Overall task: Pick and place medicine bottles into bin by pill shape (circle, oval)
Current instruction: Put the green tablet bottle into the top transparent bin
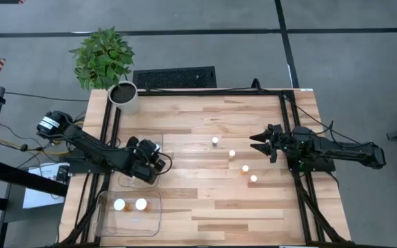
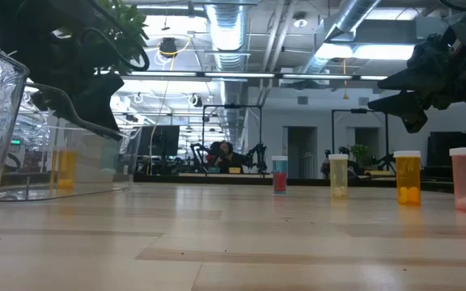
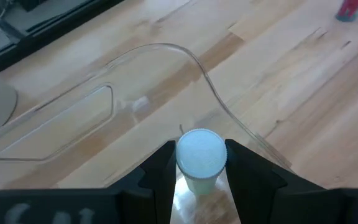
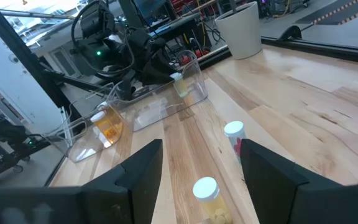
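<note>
Left end effector [image 3: 199, 180]: fingers clamped on a white-capped bottle [image 3: 200, 157], held over the clear upper bin [image 3: 166, 48], inside its rim. Judgement: releasing from height, the bottle could bounce, tip or strike the bin wall; if the clamp sits only on the cap, it may slip early. The pill shape is not readable in any view, so a wrong-bin drop cannot be ruled out.

Right end effector [image 4: 201, 165]: fingers apart, empty, hovering above the counter [image 1: 205, 200] well to the right of the upper bin, facing the loose bottles.

Second clear bin [image 1: 128, 213], just beside the upper bin toward the near counter edge, holds two capped bottles [image 1: 130, 204].

Four loose bottles [image 1: 233, 159] stand on the counter between the upper bin and the right end effector, apart from each other. Judgement: the right end effector's approach could knock a neighbour, since the bottles look light and tall.

Potted plant [image 1: 105, 65] stands beyond the upper bin at the counter's far corner.

Hidden or unclear: the held bottle's body below the cap; the bin walls, nearly invisible from above; the left end effector in the low view, lost behind dark arm parts and bin glare.
</note>
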Controlling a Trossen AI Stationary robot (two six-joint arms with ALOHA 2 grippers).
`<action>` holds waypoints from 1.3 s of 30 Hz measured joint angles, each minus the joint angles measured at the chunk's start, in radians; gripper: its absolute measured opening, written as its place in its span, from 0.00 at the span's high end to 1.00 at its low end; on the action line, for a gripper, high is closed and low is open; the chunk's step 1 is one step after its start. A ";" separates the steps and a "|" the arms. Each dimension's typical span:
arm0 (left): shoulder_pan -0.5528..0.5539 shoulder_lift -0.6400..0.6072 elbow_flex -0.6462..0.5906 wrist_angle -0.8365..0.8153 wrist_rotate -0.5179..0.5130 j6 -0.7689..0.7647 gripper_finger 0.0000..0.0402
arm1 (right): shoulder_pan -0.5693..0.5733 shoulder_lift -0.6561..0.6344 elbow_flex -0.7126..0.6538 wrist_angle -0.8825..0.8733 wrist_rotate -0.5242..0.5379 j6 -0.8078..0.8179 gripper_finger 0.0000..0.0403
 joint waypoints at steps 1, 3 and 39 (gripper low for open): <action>0.000 0.005 0.000 0.000 -0.001 0.000 0.70 | 0.000 0.000 0.000 0.000 0.000 0.000 0.44; 0.000 0.022 0.000 -0.003 0.005 0.000 0.70 | 0.000 0.000 0.000 0.000 0.000 0.000 0.44; 0.000 0.068 0.113 -0.242 0.068 0.016 0.70 | 0.000 0.000 0.000 0.000 0.000 0.002 0.44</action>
